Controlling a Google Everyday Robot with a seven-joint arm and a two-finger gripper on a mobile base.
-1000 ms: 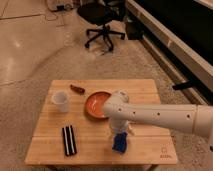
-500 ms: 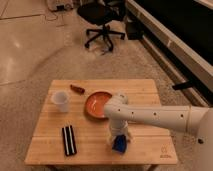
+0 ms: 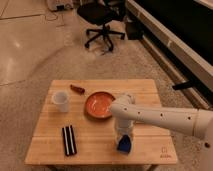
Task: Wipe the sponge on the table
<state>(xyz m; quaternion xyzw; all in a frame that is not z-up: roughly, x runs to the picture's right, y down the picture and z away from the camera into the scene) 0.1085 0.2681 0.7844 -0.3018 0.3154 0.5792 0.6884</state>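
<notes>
The blue sponge [image 3: 124, 145] rests on the light wooden table [image 3: 50, 145] near its front edge, right of centre. My white arm reaches in from the right and bends down over it. My gripper [image 3: 123, 138] points straight down onto the sponge and is closing on its sides. The arm's wrist hides the upper part of the sponge.
An orange plate [image 3: 99, 104] lies mid-table just behind the arm. A white cup [image 3: 61, 101] stands at the left, a small brown object [image 3: 77, 89] behind it, and a black ribbed bar [image 3: 69, 140] at front left. A black office chair [image 3: 102, 20] stands on the floor beyond.
The arm has shifted slightly to the right, and the sponge under the gripper has moved with it. Other objects stay put.
</notes>
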